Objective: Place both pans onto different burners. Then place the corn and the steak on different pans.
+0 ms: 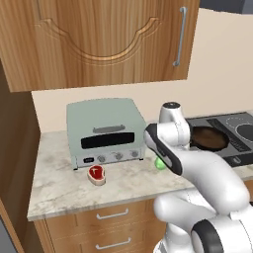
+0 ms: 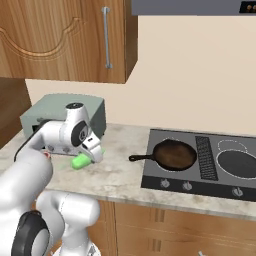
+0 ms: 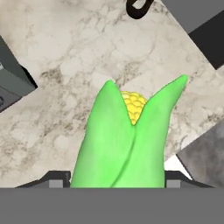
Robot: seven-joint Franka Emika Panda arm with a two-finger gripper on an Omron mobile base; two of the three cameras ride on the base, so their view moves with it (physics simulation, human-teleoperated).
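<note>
Corn (image 3: 124, 140) is seen lower centre, between spread gripper (image 3: 111, 183) fingers; grip can't be told. Skillet (image 2: 174, 154) empty on burner.

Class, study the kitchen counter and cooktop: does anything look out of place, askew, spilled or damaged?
Nothing is spilled or damaged. The steak lies straight on the counter before the toaster oven; the corn is up between the gripper fingers. The skillet sits on a burner, handle overhanging the counter.

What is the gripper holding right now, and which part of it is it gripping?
The gripper sits around the corn's lower body, husk tips pointing away; a closed grip cannot be told.
</note>
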